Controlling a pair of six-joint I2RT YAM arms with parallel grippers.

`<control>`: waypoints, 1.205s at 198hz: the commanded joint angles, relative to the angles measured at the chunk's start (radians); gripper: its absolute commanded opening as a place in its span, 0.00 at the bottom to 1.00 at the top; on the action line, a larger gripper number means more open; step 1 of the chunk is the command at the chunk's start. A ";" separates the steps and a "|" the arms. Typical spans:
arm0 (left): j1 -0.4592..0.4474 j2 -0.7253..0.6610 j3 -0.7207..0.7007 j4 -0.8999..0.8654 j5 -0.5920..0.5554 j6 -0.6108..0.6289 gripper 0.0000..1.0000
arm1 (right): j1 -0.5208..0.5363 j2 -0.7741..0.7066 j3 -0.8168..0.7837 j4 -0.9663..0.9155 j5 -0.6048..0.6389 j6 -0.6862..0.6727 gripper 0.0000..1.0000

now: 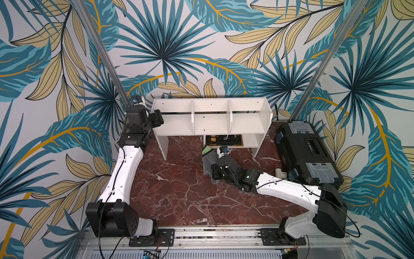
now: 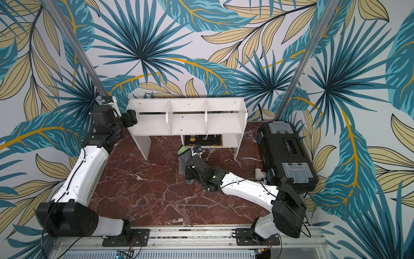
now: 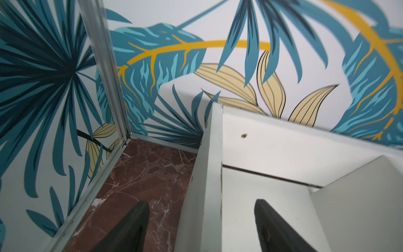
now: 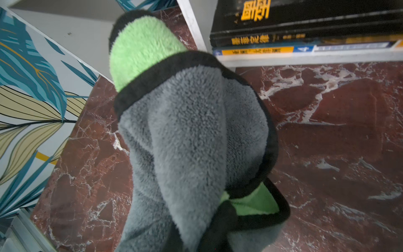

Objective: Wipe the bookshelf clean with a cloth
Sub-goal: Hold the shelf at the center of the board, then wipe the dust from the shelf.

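Jaws of the right gripper (image 1: 215,172) are pressed together on the cloth (image 4: 192,135), though they are buried in its grey pile and cannot be seen directly. The cloth is bunched lengthwise and edged by a black hem, and its pale green corner is turned toward the bookshelf (image 1: 211,107). It is held low in front of the lower cubby, just beside the cubby's left wall. Whether that wall or the floor is touched cannot be told. A stack of books (image 4: 305,24) with yellow lettering is laid flat inside the cubby.

The left gripper (image 3: 200,203) is spread. Its two black fingers (image 3: 130,229) are set astride the left end panel of the bookshelf, one outside and one within the left upper compartment, and a gap is seen on each side of the panel. The white boards of the upper compartments are marked by a few small dark specks.

The bookshelf is stood against the back wall on a floor (image 1: 179,192) patterned as dark red marble crossed by white veins. A long black toolbox (image 1: 307,152) with grey lid panels is laid at the right, well apart from the cloth. The walls (image 1: 161,44) are covered with teal and tan palm-leaf paper. Two slanted aluminium posts (image 1: 100,51) are fixed at the back corners, and both arms are mounted on a metal rail (image 1: 212,233) along the front edge.
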 commanded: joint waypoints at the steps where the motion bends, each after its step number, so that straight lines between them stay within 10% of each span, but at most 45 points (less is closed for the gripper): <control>1: 0.004 0.012 -0.034 0.029 0.040 0.006 0.67 | 0.000 0.038 0.093 0.004 0.058 -0.051 0.00; 50: -0.001 0.013 -0.080 0.117 0.067 -0.007 0.36 | -0.017 0.173 0.273 -0.071 0.249 -0.087 0.00; 107: -0.010 0.014 -0.135 0.169 0.050 0.004 0.00 | -0.036 0.380 0.229 0.058 0.188 -0.075 0.00; 239: 0.006 0.076 -0.133 0.182 0.079 0.035 0.00 | -0.332 0.152 -0.011 0.025 0.060 -0.120 0.00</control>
